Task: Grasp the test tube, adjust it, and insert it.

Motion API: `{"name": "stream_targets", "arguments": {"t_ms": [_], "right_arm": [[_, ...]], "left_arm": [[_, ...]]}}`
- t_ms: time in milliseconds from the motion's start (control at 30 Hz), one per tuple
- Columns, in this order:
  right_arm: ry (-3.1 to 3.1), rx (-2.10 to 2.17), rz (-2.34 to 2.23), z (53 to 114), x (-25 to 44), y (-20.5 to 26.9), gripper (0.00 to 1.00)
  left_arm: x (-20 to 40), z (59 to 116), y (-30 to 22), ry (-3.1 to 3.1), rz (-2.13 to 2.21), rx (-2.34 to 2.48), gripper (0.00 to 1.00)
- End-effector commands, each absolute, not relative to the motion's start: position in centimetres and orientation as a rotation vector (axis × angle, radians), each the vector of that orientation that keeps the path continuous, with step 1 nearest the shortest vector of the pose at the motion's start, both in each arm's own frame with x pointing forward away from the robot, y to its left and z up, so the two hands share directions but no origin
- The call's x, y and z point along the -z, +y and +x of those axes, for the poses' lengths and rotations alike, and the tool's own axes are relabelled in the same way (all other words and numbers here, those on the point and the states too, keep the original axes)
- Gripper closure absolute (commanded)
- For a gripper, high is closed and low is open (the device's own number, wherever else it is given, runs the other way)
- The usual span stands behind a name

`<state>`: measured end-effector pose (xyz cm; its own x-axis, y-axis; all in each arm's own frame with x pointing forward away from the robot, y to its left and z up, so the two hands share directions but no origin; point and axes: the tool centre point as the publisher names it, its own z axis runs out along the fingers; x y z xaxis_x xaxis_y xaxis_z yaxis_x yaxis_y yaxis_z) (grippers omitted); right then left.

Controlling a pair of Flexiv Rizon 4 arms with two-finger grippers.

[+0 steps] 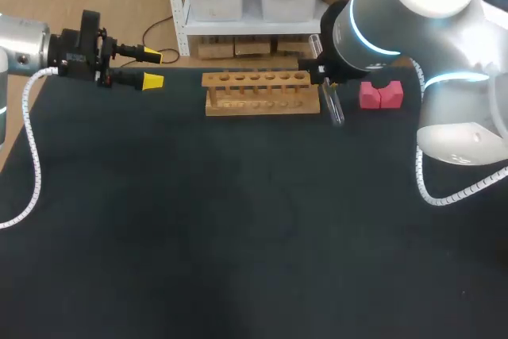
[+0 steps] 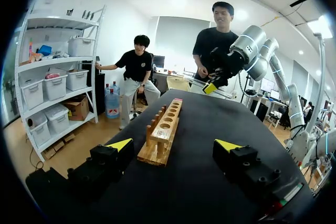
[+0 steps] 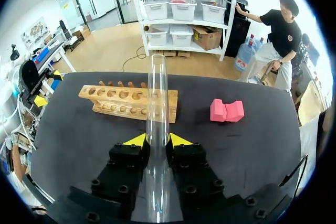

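Your right gripper clasped the tube between both tips, near the rack's end. You needed to bring it upright over a hole, then lower slowly. Your left gripper stood spread and empty.

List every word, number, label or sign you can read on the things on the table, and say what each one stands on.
None can be read.
The wooden rack, the test tube and the pink block show no print, label or number.
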<state>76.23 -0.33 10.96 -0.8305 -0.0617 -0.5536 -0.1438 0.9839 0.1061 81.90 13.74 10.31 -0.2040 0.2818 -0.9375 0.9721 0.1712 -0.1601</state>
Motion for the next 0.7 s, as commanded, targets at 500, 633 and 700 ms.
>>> {"name": "stream_targets", "arguments": {"t_ms": [500,633,700], "right_arm": [[2.590,0.038,-0.141,78.8,-7.8,2.9,1.00],[2.597,0.030,-0.141,79.1,-7.1,3.3,1.00],[2.599,0.030,-0.143,79.3,-6.8,3.3,1.00]], "left_arm": [[-10.2,81.9,13.8,1.635,1.220,1.073,0.00],[-10.2,81.9,13.8,1.635,1.220,1.073,0.00],[-10.2,81.9,13.8,1.635,1.220,1.073,0.00]]}}
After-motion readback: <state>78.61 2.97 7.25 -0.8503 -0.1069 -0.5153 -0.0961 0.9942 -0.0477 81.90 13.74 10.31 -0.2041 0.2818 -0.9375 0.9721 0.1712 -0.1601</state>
